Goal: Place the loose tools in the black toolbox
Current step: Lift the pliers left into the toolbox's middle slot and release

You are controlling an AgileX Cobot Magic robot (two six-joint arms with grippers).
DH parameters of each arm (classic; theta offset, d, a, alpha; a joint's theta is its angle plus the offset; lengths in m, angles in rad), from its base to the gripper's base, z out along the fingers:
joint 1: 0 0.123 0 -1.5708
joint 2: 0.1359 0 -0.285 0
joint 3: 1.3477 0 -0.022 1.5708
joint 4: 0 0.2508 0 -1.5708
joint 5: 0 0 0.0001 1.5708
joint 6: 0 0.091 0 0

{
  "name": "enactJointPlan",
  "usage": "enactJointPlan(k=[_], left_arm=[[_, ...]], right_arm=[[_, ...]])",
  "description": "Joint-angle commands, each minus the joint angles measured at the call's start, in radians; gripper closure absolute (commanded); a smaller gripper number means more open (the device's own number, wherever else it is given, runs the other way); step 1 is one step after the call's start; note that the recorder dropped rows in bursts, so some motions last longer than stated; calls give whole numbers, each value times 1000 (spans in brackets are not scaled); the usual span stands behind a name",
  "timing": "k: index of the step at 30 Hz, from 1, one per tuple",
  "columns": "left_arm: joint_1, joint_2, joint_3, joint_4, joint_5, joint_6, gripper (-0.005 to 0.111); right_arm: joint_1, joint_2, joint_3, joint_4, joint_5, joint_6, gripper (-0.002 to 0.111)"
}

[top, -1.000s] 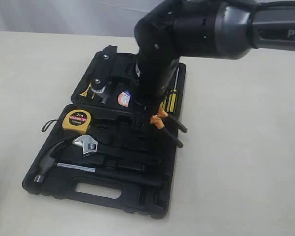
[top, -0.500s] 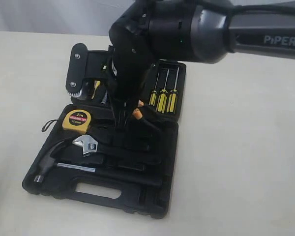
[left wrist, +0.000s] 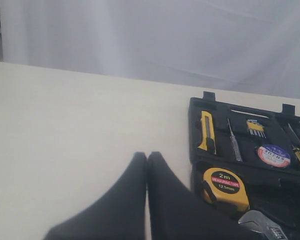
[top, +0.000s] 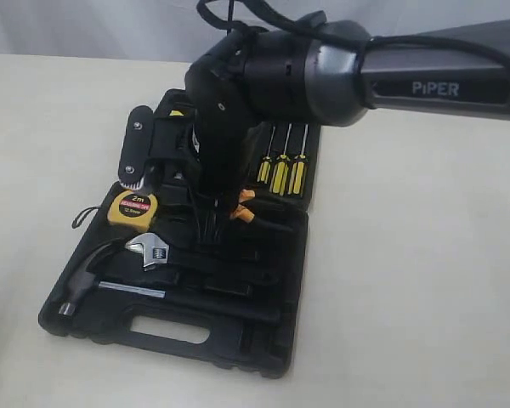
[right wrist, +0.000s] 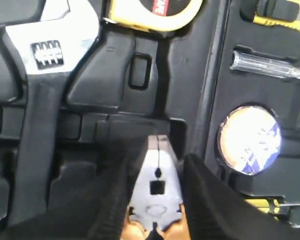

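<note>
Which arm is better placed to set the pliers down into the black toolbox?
Right. The right claw grips the pliers, with their nose close above the recesses of the black toolbox. The left claw is shut and empty, over the table beside the toolbox.

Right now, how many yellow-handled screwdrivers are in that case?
3, side by side in the far half of the black toolbox: left screwdriver, middle screwdriver, right screwdriver. The right arm may hide others.
</note>
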Motion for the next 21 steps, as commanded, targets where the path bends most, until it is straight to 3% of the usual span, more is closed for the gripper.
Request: enactJointPlan(k=[1,8,21], left_arm=[[-6,4,-5,3,1,0,107],[-6,4,-5,3,1,0,107],[-6,4,-5,3,1,0,107]], right_arm=[[5,1,-4,106,-12,3,109],[5,1,-4,180,-11,6,109],[3,80,-4,29,-121,19,109]])
